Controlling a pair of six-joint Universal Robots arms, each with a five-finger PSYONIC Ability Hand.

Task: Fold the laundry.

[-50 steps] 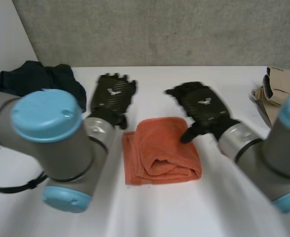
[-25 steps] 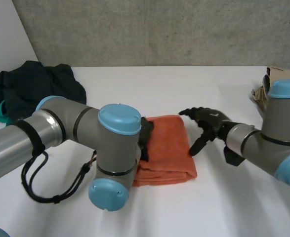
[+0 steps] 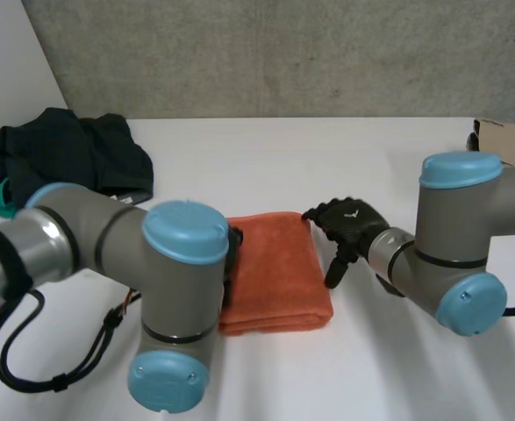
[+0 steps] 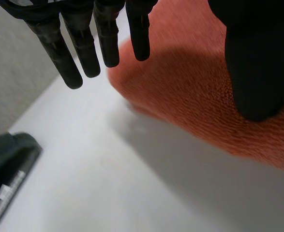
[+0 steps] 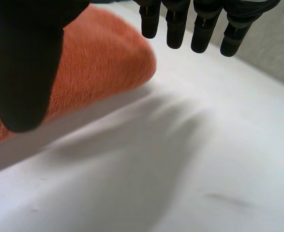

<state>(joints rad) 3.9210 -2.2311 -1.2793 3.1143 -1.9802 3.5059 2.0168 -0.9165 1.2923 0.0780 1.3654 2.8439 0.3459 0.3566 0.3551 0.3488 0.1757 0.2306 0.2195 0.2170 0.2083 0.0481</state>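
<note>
At opposite side edges of the orange towel [image 3: 275, 272], left hand [image 4: 86, 48] and right hand [image 3: 352, 221] have fingers spread

A white table [image 3: 266, 158] runs back to a rough grey concrete wall [image 3: 283, 53]. A plain white panel [image 3: 11, 70] adjoins that wall on the robot's left.
</note>
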